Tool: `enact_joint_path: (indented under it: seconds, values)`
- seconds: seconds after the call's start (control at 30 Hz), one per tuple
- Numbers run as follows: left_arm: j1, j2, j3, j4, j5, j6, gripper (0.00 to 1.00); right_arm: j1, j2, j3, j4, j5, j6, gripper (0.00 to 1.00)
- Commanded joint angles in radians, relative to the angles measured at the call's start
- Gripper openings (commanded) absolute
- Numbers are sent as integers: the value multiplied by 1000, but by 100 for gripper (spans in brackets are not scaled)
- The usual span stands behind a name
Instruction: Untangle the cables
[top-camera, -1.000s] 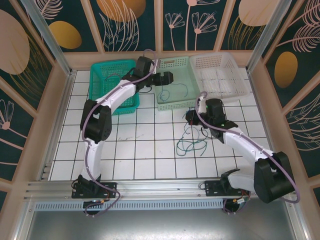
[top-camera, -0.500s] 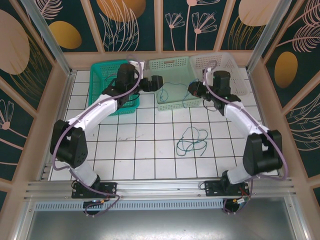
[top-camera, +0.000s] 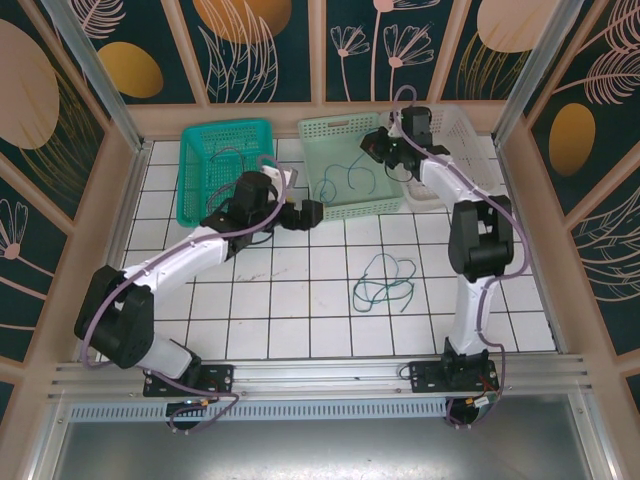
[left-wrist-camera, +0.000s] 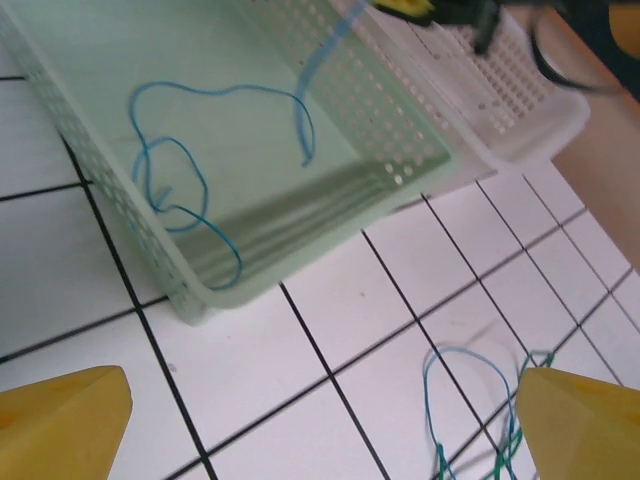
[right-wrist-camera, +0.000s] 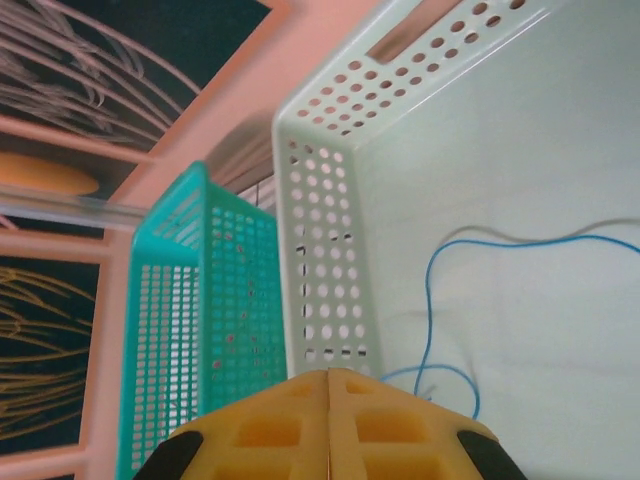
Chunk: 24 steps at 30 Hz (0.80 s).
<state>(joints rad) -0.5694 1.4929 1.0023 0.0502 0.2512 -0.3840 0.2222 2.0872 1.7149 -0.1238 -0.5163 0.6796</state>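
My right pincer (right-wrist-camera: 328, 400), pads pinched on the blue cable (right-wrist-camera: 428, 310), dangles it into the pale green basket (right-wrist-camera: 330, 270); my left pincer (left-wrist-camera: 322, 425) gapes wide nearby; a tangle (top-camera: 383, 285) lies on the tiles (top-camera: 250, 300).

The desk (top-camera: 270, 300) is all white square tiles with dark grout. Along its far edge sit a teal basket (top-camera: 225, 127), a pale green basket (top-camera: 350, 208) and a white basket (top-camera: 470, 160). A loose blue-and-green cable tangle (top-camera: 384, 280) lies on bare tiles, apart from them.
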Motion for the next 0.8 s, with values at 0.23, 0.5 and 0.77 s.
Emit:
enact_joint_path:
  seconds: [0.23,0.5,0.77]
  values:
    - [-109,70,8,-41,-27,27,87,-1,113,169,-158,60,66,0]
    - [-129,149,71,-105,-9,67,78,17,93,164,-150,47,9,57]
    - [-131,168,96,-107,7,69,78,47,-115,-27,-139,116,-163,75]
